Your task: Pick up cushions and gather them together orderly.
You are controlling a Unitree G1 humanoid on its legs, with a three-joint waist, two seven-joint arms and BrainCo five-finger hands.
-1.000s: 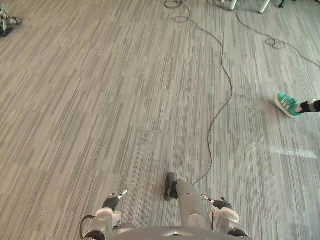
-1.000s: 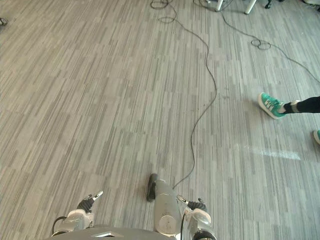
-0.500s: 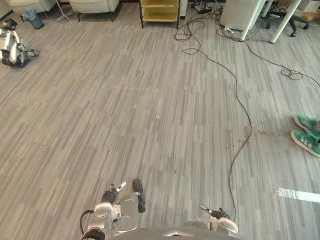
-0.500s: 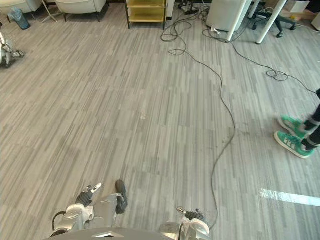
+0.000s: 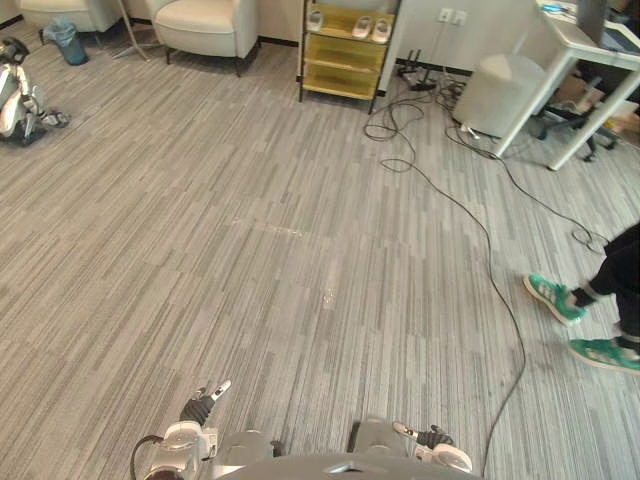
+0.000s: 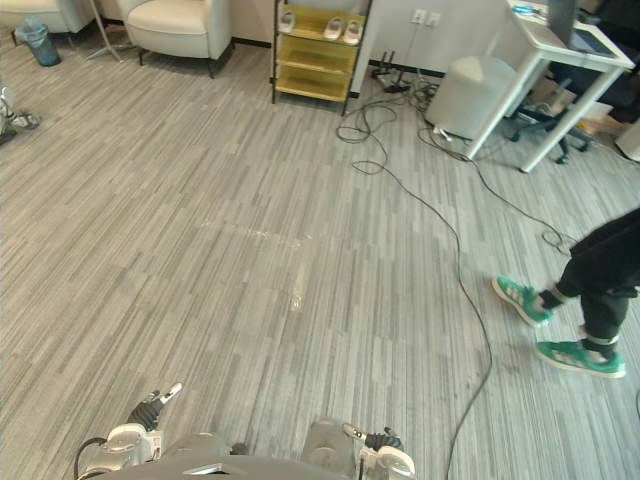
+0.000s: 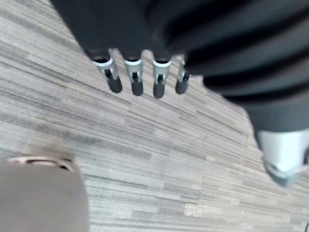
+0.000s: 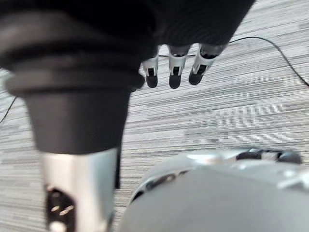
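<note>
My left hand (image 5: 197, 409) hangs low at the bottom of the eye views, over bare striped grey floor. In the left wrist view its fingers (image 7: 136, 81) are straight and hold nothing. My right hand (image 5: 434, 439) hangs at the lower right. Its fingers (image 8: 174, 73) are also straight and empty above the floor. A cream armchair (image 5: 207, 24) with soft padding stands far ahead on the left.
A yellow shelf unit (image 5: 348, 56) with shoes on top stands against the far wall. A black cable (image 5: 489, 256) snakes across the floor on the right. A person in green shoes (image 5: 554, 298) walks at the right. A white table (image 5: 560, 70), a grey round stool (image 5: 497, 93) and a small robot (image 5: 16, 96) stand further off.
The whole picture has shifted: more of the far room, with armchair and shelf, has come into sight. The person's feet have stepped. Both hands stay low and empty.
</note>
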